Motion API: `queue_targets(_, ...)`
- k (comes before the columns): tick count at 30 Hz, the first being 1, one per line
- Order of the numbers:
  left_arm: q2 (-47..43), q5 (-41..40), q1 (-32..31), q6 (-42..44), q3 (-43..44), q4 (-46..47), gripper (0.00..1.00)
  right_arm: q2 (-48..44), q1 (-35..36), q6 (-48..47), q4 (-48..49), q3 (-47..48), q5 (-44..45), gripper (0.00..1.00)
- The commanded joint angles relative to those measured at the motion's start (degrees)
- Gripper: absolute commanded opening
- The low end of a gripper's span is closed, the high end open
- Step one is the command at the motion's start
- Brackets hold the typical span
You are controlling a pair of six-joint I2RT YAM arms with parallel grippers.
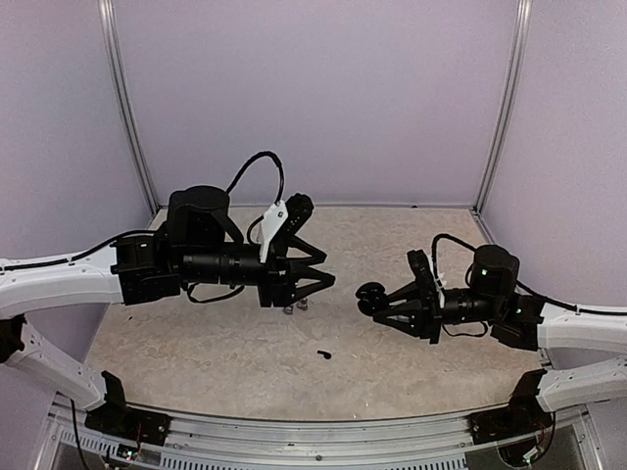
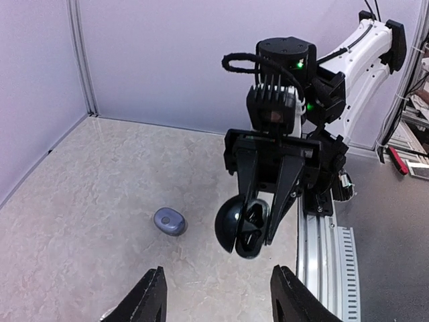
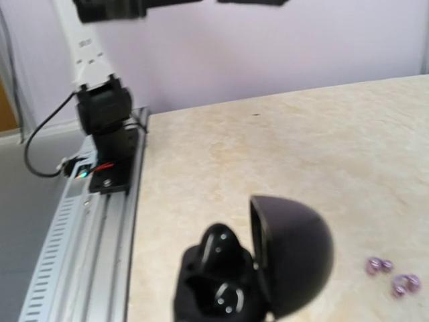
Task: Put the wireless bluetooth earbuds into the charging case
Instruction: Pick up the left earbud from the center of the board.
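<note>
Pale lilac walls (image 1: 313, 98) close in a beige marbled table (image 1: 216, 362). From above, the left gripper (image 1: 329, 270) hangs with its fingers spread and nothing between them. Two silvery earbuds (image 1: 294, 307) lie close together on the table just below and behind its fingertips. The right gripper (image 1: 384, 304) faces it, a short gap between their tips, and is clamped on the black charging case (image 1: 366, 296). One black earbud (image 1: 324, 353) lies alone on the table, nearer the arm bases than either gripper and roughly between the two.

In the left wrist view, the left gripper's fingers (image 2: 151, 298) stand wide apart at the bottom edge. Straight ahead, the right gripper (image 2: 261, 215) pinches the open case (image 2: 231, 225) from both sides, above the table. A grey-blue puck (image 2: 170, 221) rests on the table ahead and left of the left fingers.

In the right wrist view, the case (image 3: 295, 261) fills the lower middle, its lid raised to the right. A black earbud (image 3: 218, 243) appears to sit in the base, though blur hides the detail. The silvery earbuds (image 3: 392, 276) lie on the table to the right of the case.
</note>
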Motion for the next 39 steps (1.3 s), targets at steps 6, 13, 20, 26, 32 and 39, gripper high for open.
queue_targets(6,4.09,-4.36,-1.22,14.60,2.13,-20.74,0.51,-8.10,-5.85,6.59,0.05,-4.36,5.55,0.00)
queue_targets(13,16.12,-9.45,-5.02,23.76,9.91,-33.35,0.47,-12.62,-9.29,10.74,-0.46,-6.54,7.23,0.00)
queue_targets(20,26.54,-11.97,-6.07,31.20,17.44,-37.43,0.46,-13.91,-10.47,12.00,-1.02,-7.07,7.86,0.00)
queue_targets(26,32.93,-12.40,-5.49,33.67,22.96,-40.40,0.46,-15.02,-11.11,12.65,-1.00,-7.46,8.41,0.00)
queue_targets(32,39.51,-13.94,-3.96,34.50,25.98,-42.19,0.42,-15.53,-11.43,12.62,-1.22,-7.61,8.10,0.00)
queue_targets(39,43.59,-14.95,-2.67,35.30,28.40,-41.74,0.40,-16.59,-11.70,12.74,-0.61,-8.52,8.04,0.00)
